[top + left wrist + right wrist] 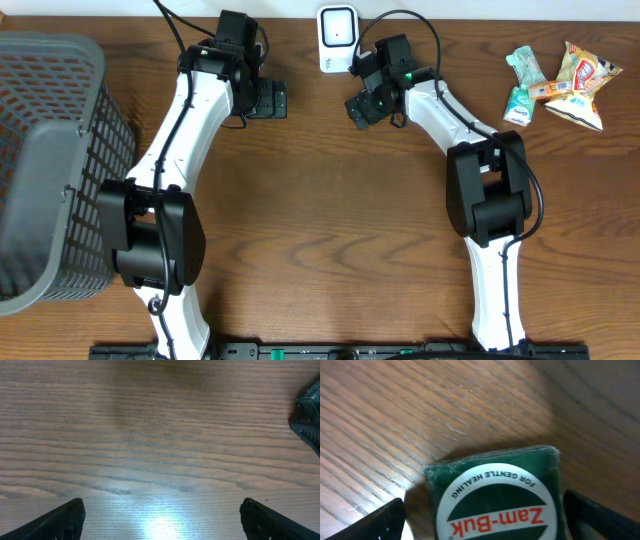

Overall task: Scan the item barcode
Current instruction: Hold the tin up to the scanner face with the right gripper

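The item is a dark green Zam-Buk pack with a white round label and red lettering, lying flat on the wood table. My right gripper is open and straddles it, one finger a little off its left side and the other close to its right side. From overhead the right gripper sits just in front of the white scanner and hides the item. My left gripper is open over bare wood, its fingers wide apart with nothing between them.
A grey mesh basket stands at the table's left edge. Several snack packets lie at the back right. A dark ridged part shows at the right edge of the left wrist view.
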`<state>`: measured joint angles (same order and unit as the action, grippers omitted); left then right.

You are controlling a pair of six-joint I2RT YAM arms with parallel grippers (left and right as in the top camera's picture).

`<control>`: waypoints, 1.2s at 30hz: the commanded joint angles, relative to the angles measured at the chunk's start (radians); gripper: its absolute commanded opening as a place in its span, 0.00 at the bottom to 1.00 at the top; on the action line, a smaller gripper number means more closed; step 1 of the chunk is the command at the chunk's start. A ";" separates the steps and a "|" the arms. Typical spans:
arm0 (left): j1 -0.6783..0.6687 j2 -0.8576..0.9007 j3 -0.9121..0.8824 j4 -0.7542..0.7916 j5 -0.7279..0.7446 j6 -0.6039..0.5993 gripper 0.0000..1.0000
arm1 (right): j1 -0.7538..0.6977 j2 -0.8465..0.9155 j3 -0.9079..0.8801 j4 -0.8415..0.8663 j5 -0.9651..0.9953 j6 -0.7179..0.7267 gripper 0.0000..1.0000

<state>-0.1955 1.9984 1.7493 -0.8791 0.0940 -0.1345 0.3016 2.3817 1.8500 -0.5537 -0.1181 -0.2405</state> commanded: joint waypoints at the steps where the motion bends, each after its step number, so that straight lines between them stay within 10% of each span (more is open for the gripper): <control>1: 0.001 0.010 0.000 -0.003 -0.016 -0.001 0.98 | 0.003 0.014 -0.005 -0.006 0.022 -0.015 0.71; 5: 0.001 0.010 0.000 -0.003 -0.016 -0.001 0.98 | 0.005 0.014 -0.005 -0.011 0.018 0.046 0.49; 18: 0.001 0.010 0.000 -0.003 -0.016 -0.001 0.98 | -0.013 -0.153 -0.004 -0.120 -0.324 0.425 0.51; 29: 0.001 0.010 0.000 -0.003 -0.016 -0.001 0.98 | -0.100 -0.190 -0.004 -0.126 -1.049 0.988 0.54; 36: 0.001 0.010 0.000 -0.003 -0.016 -0.001 0.98 | -0.114 -0.190 -0.004 -0.127 -1.071 1.139 0.54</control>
<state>-0.1955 1.9984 1.7493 -0.8791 0.0940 -0.1345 0.1864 2.2093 1.8488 -0.6830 -1.1076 0.7689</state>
